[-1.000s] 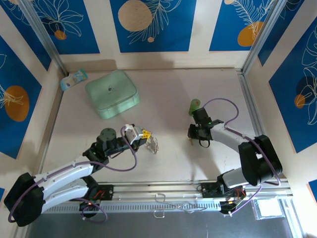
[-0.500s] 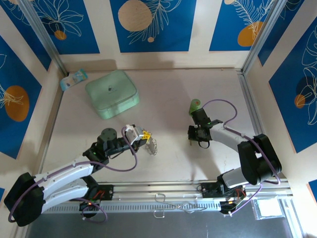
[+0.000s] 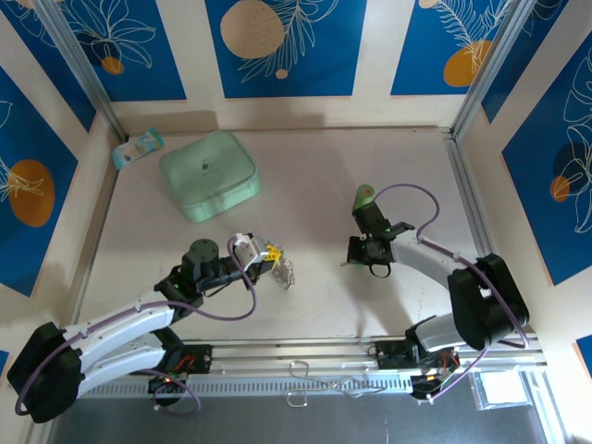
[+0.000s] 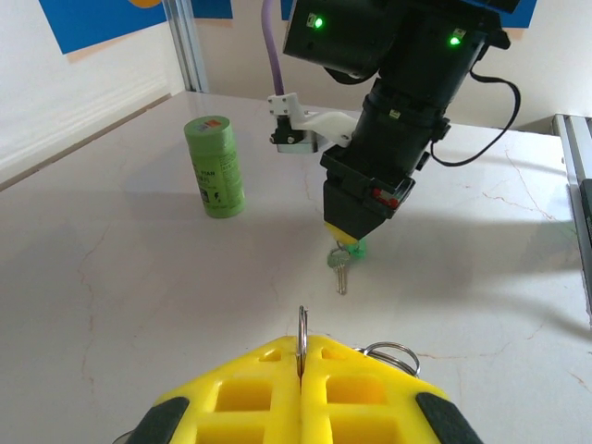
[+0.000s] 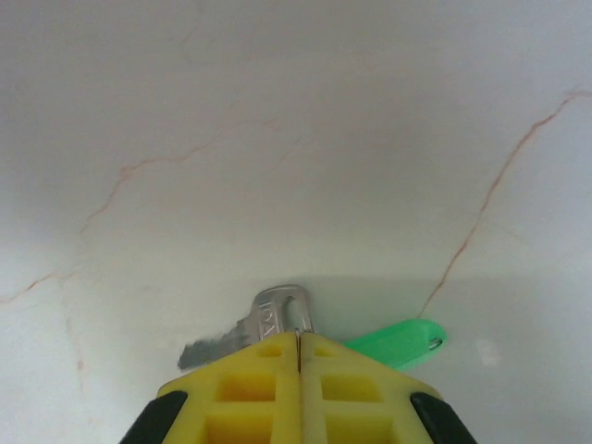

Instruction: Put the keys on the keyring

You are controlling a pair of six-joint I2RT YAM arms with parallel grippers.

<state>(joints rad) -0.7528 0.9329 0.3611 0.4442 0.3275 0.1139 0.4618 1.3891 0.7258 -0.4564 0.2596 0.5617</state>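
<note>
My right gripper (image 5: 298, 338) is shut on the head of a small silver key (image 5: 275, 316), and a bright green plastic tag (image 5: 400, 341) sticks out beside it. From the left wrist view that key (image 4: 340, 271) hangs blade-down under the right gripper (image 4: 348, 242), close to the tabletop. My left gripper (image 4: 301, 347) is shut on a thin metal ring of the keyring (image 4: 302, 324), held upright on edge. More of its rings (image 4: 392, 351) lie to the right. From above, the keyring (image 3: 287, 271) dangles at the left gripper (image 3: 275, 252), well left of the right gripper (image 3: 355, 262).
An upright green cylinder (image 3: 364, 195) stands just behind the right gripper, also seen as the cylinder (image 4: 215, 166) from the left wrist. A mint-green square box (image 3: 209, 174) and a small packet (image 3: 137, 148) sit at the back left. Walls enclose the table on three sides.
The right gripper's jaws have closed onto the key and shifted slightly toward the left. The left arm holds the keyring as before.
</note>
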